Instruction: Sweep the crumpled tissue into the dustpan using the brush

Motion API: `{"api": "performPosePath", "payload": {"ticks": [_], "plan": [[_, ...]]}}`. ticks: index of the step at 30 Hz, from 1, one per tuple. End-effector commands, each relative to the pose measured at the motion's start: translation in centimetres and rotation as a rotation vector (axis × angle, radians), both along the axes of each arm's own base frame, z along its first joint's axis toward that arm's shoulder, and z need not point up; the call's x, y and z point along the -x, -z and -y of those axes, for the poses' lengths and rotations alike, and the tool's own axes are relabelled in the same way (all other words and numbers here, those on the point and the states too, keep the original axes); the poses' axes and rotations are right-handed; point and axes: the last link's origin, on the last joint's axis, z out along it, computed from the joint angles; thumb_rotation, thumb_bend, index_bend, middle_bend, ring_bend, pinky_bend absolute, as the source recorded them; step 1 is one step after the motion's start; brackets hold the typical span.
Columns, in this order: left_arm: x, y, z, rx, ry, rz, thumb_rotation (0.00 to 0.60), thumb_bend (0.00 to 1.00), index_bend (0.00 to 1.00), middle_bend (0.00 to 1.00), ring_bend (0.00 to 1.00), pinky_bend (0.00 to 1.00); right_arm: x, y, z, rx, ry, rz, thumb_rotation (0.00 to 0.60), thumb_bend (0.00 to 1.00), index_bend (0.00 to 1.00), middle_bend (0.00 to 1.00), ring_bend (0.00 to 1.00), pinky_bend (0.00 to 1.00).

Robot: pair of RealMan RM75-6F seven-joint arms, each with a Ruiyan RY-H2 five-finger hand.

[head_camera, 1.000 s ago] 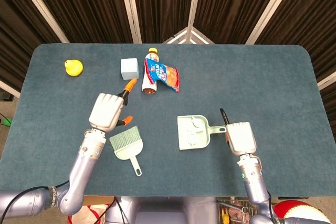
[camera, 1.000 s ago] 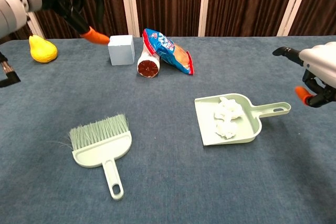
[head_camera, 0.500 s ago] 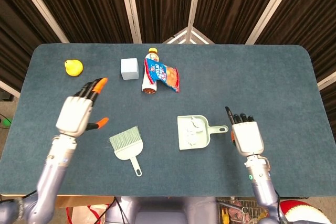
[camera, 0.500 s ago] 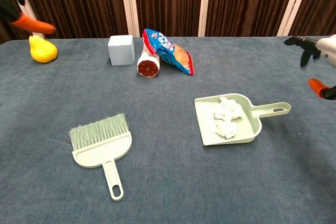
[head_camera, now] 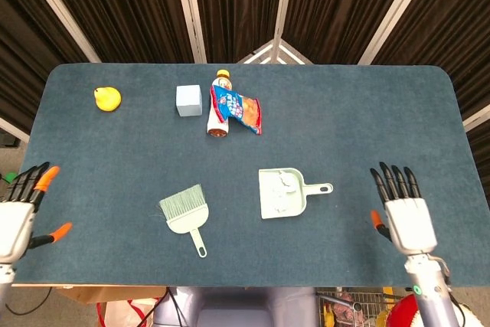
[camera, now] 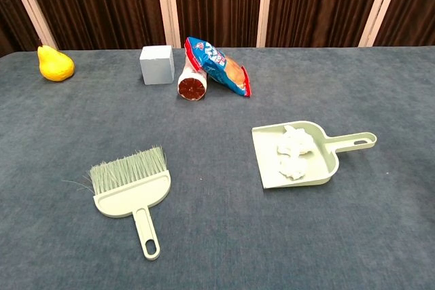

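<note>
Across the blue counter the things lie well apart, and both hands sit out at its near corners. At the near left edge in the head view, the left hand is empty, its fingers spread wide and pointing away from the robot. At the near right, the right hand is likewise empty with fingers spread. Neither shows in the chest view.

Near the counter's middle the pale green dustpan lies flat, its handle pointing right. The crumpled tissue rests inside the pan, in two white lumps. To the left, well apart from the pan, the brush lies flat with bristles toward the far side and handle toward the robot; nothing touches it.

At the far side, a snack bag leans against a bottle lying on its side. A pale cube stands just left of them, and a yellow pear sits further left.
</note>
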Motion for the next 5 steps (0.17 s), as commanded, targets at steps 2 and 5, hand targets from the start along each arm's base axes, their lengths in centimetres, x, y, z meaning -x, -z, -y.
{"api": "performPosePath", "payload": {"ticks": [2, 5], "plan": [[2.9, -0.1, 2.2, -0.041, -0.007, -0.073, 0.6, 0.0, 0.0, 0.0, 0.0, 0.07, 2.8, -1.5, -2.9, 0.034, -0.052, -0.055, 0.6, 0.36, 0.0, 0.0, 0.0, 0.0], [3.5, 0.1, 2.4, -0.035, -0.031, -0.077, 0.6, 0.0, 0.0, 0.0, 0.0, 0.07, 3.5, -1.6, -3.4, 0.026, -0.025, -0.043, 0.6, 0.36, 0.0, 0.0, 0.0, 0.0]]}}
